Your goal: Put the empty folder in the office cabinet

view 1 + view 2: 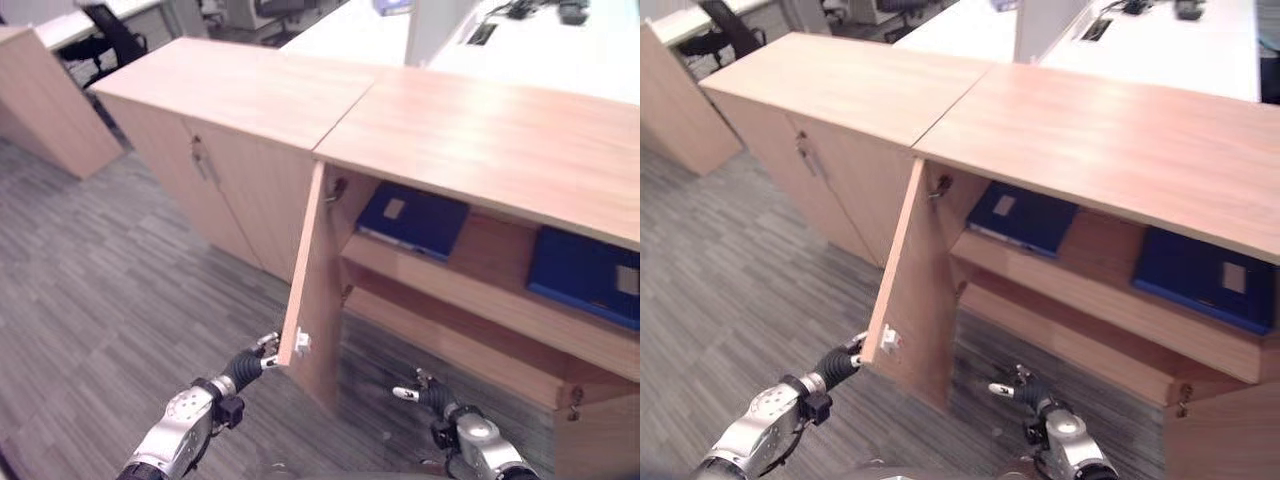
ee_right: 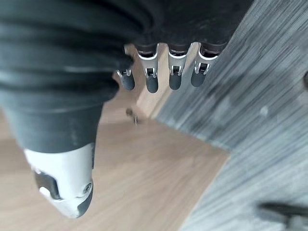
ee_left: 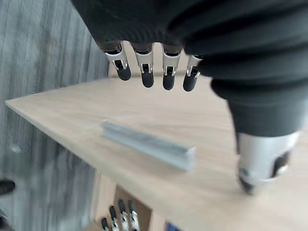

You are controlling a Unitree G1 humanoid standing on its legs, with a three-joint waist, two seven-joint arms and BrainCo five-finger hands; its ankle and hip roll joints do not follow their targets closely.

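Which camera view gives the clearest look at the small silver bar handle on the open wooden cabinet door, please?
The left wrist view: the small silver bar handle lies close and whole on the open wooden cabinet door, below the left hand. Both eye views have it hidden behind the door.

Cabinet door (image 1: 312, 290) ajar – blue folders (image 1: 415, 220) probably crowding upper shelf (image 1: 480, 300).

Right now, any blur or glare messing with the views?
Left wrist view: cabinet door and its handle soft, floor smeared. Right wrist view: carpet streaked, right robot hand sharp. Left eye view: desks behind the cabinet washed out; blue folders sit in shelf shadow.
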